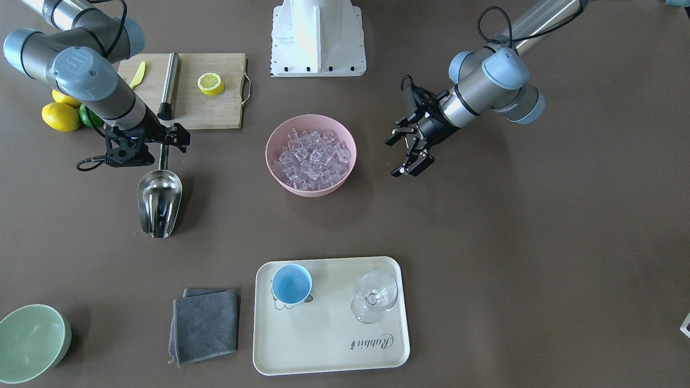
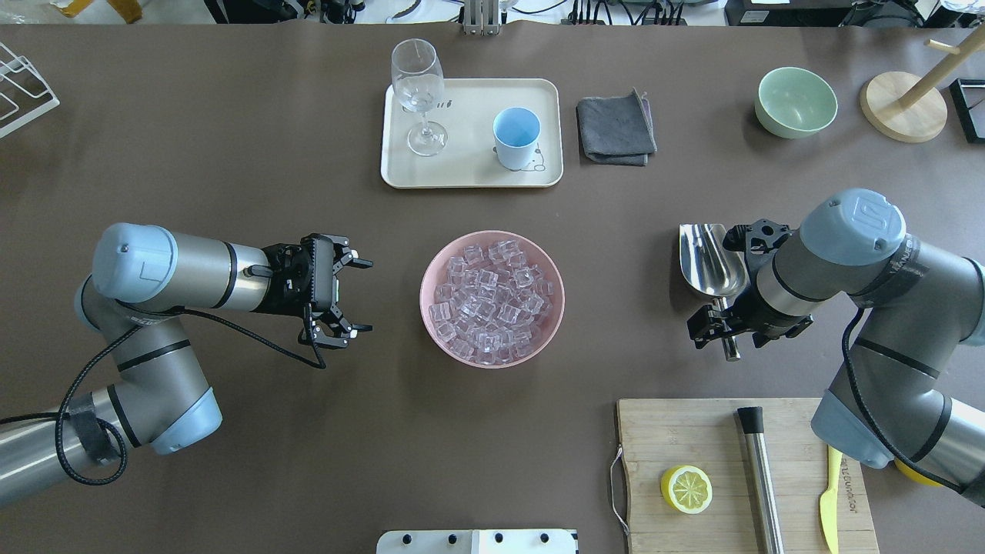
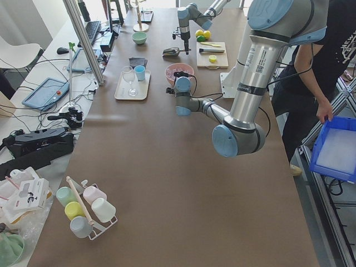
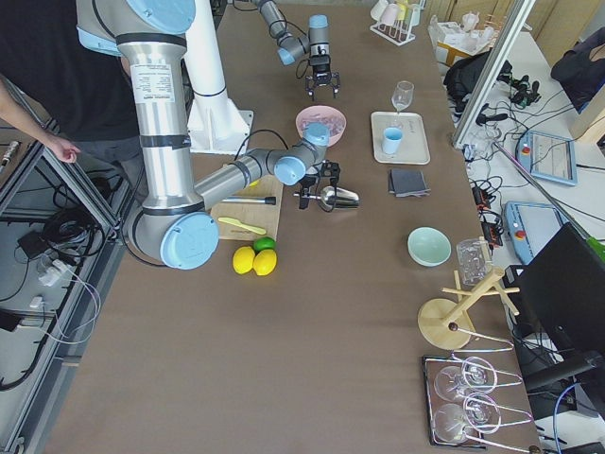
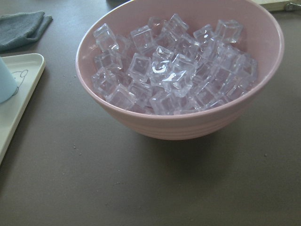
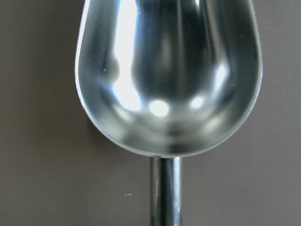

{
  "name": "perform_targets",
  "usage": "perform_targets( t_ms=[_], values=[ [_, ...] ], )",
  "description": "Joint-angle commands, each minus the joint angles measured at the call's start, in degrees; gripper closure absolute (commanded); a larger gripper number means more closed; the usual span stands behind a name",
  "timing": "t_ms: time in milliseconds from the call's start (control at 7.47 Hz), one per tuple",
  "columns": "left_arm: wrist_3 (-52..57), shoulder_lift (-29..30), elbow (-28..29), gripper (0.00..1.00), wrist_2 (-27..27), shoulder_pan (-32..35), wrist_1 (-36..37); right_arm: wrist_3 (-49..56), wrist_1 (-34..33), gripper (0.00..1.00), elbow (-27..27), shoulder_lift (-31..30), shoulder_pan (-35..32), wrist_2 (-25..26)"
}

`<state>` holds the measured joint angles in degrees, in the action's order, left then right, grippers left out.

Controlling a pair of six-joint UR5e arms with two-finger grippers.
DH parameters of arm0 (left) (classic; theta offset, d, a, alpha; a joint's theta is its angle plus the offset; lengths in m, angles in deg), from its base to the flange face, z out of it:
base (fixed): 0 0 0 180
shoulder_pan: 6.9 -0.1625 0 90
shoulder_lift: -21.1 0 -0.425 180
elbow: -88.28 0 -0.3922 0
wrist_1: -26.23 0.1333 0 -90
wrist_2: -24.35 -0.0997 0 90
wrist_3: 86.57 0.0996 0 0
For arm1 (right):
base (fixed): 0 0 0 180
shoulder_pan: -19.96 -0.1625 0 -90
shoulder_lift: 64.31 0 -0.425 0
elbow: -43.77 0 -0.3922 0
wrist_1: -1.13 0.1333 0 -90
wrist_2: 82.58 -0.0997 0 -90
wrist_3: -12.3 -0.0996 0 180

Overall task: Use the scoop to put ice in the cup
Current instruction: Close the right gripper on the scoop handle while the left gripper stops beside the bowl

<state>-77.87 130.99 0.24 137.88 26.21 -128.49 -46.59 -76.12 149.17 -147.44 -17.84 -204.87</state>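
The steel scoop (image 1: 159, 202) lies on the table, trough toward the tray; it also shows in the overhead view (image 2: 712, 258) and fills the right wrist view (image 6: 169, 80). My right gripper (image 1: 161, 144) (image 2: 727, 335) is open and straddles its handle. The ice (image 1: 312, 156) (image 2: 492, 296) (image 5: 169, 70) fills a pink bowl (image 1: 312, 193) at the table's middle. My left gripper (image 1: 392, 158) (image 2: 368, 297) is open and empty beside the bowl, facing it. The light-blue cup (image 1: 291, 284) (image 2: 515, 137) stands upright and empty on a cream tray (image 1: 334, 345).
A clear stemmed glass (image 1: 374, 295) shares the tray. A grey cloth (image 1: 206, 326) and a pale green bowl (image 1: 29, 342) lie beside it. A cutting board (image 1: 210, 108) behind the scoop holds a lemon half, a steel rod and a yellow knife; lemons (image 1: 60, 116) sit by it.
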Motion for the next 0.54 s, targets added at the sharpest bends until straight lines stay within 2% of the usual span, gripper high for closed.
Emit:
perform_targets(
  t_ms=[0,401],
  values=[
    [-0.1,1.0,0.5,0.01,-0.2,0.2,0.1,-0.1,-0.1,0.07,0.0,0.1,0.0,0.1],
    [-0.2,3.3,2.5,0.01,-1.5,0.6,0.2,-0.1,-0.1,0.07,0.1,0.2,0.2,0.1]
  ],
)
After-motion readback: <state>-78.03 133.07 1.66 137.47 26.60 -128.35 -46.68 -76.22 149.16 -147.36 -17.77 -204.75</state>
